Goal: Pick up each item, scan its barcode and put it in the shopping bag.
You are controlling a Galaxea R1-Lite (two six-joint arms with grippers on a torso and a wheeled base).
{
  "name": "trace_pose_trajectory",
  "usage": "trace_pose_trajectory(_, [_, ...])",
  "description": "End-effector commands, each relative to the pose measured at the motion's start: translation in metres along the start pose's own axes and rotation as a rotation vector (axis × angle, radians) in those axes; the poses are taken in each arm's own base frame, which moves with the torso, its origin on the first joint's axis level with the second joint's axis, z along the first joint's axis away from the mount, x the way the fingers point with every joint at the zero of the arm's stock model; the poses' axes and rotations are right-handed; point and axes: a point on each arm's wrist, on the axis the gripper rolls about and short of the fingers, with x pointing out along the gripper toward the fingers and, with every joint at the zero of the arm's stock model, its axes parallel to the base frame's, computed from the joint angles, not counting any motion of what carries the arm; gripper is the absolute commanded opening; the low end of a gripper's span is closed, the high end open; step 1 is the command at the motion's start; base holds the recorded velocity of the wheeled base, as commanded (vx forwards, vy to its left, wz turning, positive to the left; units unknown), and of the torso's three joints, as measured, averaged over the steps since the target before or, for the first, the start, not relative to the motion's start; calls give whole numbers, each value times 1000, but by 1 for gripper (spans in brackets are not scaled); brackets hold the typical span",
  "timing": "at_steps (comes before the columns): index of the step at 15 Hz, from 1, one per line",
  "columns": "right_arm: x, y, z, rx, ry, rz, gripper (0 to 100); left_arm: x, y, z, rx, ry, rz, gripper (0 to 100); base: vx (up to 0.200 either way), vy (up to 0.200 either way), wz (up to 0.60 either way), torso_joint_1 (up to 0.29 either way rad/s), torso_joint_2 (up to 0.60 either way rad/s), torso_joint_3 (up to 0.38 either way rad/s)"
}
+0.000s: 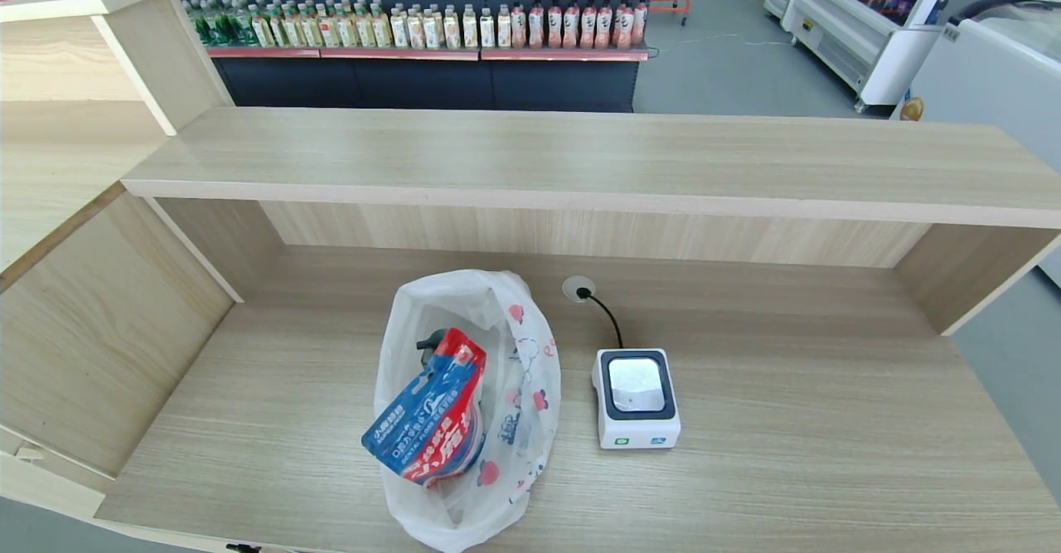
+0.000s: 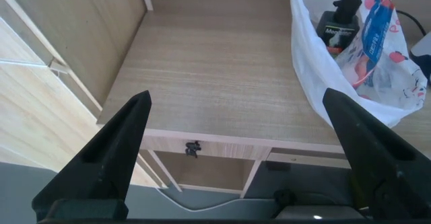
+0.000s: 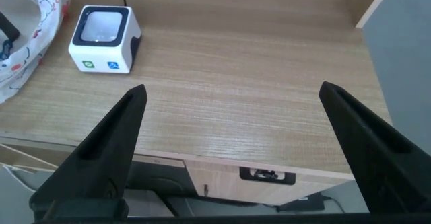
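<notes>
Left gripper (image 2: 236,160) is wide open with nothing in it, hanging off the counter's (image 1: 787,420) front edge, and the bag (image 1: 535,354) is just to its right. Right gripper (image 3: 229,160) is spread and empty too, near the same edge. The pouch (image 1: 431,412) and a dark bottle (image 2: 340,25) sit in the bag, with the scanner (image 1: 637,395) just beside it.

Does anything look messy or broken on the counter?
Nothing spilled or broken. The only odd bit: the red-and-blue pouch leans tilted, poking out of the shopping bag instead of sitting down inside. The scanner sits flat beside it.
</notes>
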Motion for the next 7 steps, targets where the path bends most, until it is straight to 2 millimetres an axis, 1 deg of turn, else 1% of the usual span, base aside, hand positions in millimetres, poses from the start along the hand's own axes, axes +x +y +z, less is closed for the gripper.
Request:
trace_pose_trajectory(1, [0,0,0,0,2,1,100,0,0,0,-1,0,0,100,0,0,0,0,0,0])
trace_pose_trajectory(7, [0,0,0,1,2,1,100,0,0,0,-1,0,0,100,0,0,0,0,0,0])
